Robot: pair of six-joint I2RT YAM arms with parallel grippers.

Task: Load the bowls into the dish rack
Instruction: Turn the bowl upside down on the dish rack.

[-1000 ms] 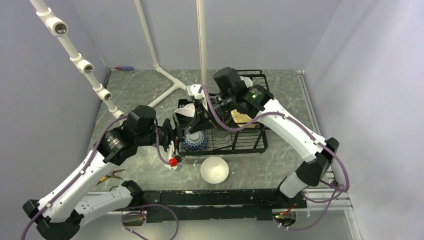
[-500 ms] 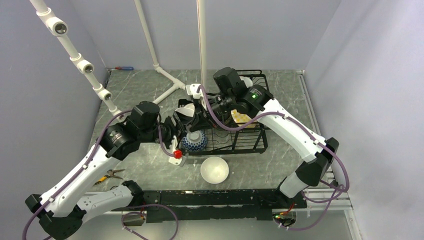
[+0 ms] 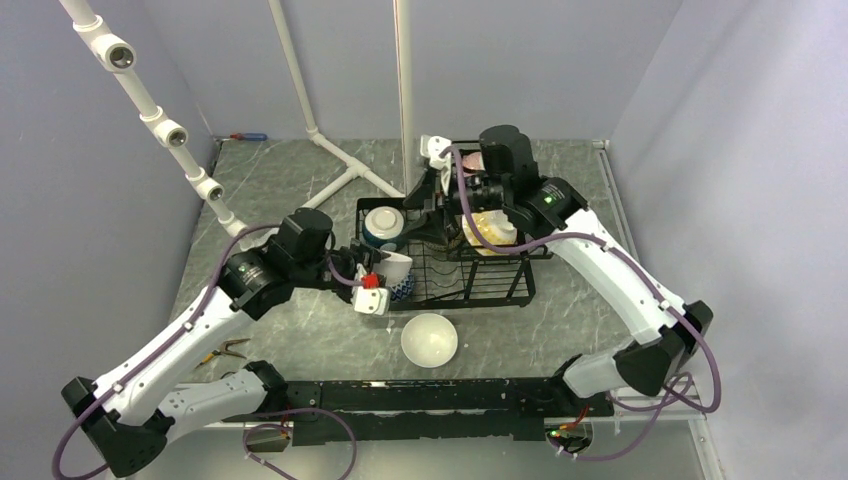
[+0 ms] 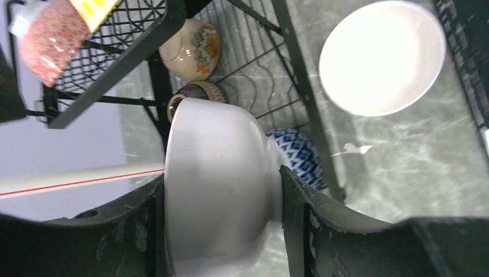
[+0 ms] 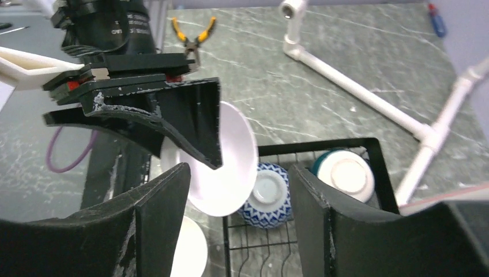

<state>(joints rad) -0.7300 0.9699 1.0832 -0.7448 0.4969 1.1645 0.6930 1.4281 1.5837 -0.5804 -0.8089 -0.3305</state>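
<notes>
Grey marble tabletop (image 3: 560, 320), lilac walls. Left fingers (image 3: 386, 272) are clamped across a white bowl (image 4: 219, 190), tipped on edge over the 7 o'clock corner of the dish rack (image 3: 500, 300). Free tray wires lie at its 3 o'clock. The blue-patterned bowl (image 5: 268, 193) sits just beneath and the teal bowl (image 3: 383, 226) at 11, so both crowd the drop. Right fingers (image 3: 428, 203) are spread wide and empty, at 1 o'clock. A second white bowl (image 3: 429, 339) sits on the tabletop at 6 o'clock, nearer the left arm.
</notes>
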